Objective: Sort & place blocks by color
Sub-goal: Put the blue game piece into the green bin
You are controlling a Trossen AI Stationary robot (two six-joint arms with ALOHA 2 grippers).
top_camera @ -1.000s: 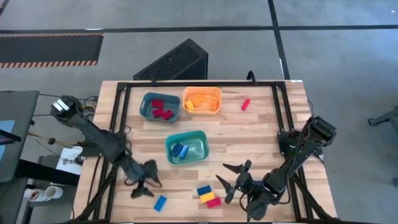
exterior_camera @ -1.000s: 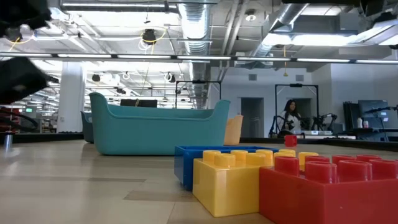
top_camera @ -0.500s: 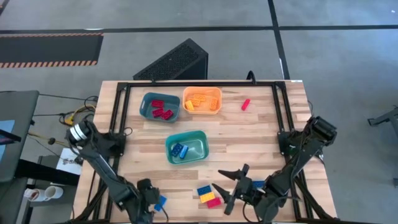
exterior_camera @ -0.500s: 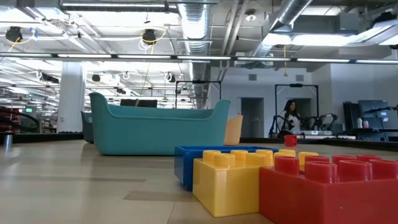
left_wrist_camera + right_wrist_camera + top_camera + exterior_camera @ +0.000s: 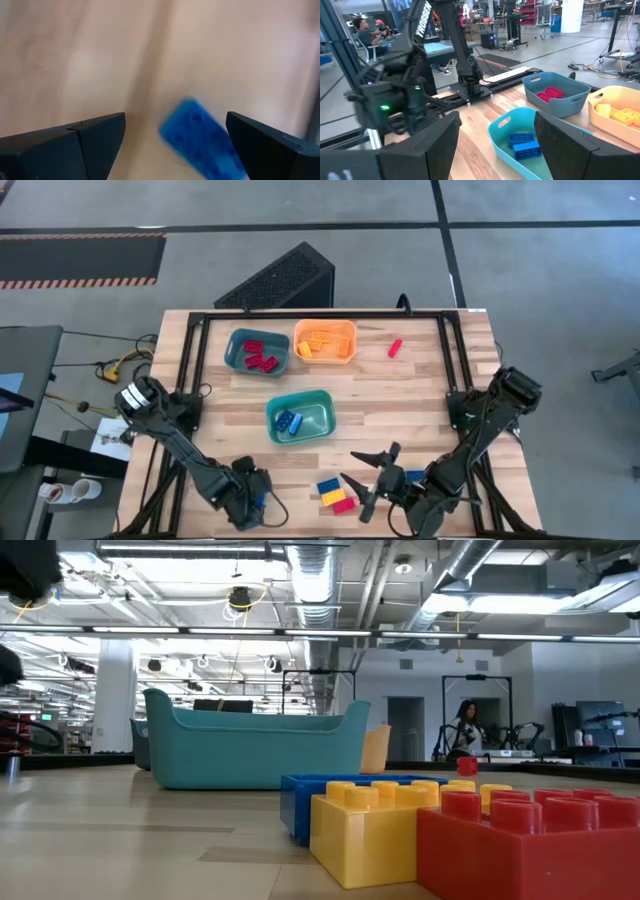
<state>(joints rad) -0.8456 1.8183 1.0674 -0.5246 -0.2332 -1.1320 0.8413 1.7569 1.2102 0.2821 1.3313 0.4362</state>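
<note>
A lone blue block [image 5: 260, 502] lies flat near the table's near-left edge. My left gripper [image 5: 248, 505] hangs over it, open. In the left wrist view the blue block [image 5: 202, 145] sits between the two fingers, nearer one of them, with no touch showing. A blue [image 5: 328, 486], a yellow [image 5: 333, 497] and a red block [image 5: 343, 505] lie together at the near edge. My right gripper [image 5: 368, 470] is open just right of them. One red block [image 5: 395, 347] lies alone at the far right.
Three trays stand on the table's far half. A dark teal tray [image 5: 232, 345] holds red blocks, an orange tray [image 5: 325, 324] holds yellow ones, and a lighter teal tray [image 5: 322, 402] holds blue ones. Bare wood lies between trays and grippers. People show in the room behind.
My left gripper has swung toward the near edge and slightly right, and now stands over the lone blue block. My right gripper has shifted a little toward the near-left, closer to the block cluster. No block has moved.
</note>
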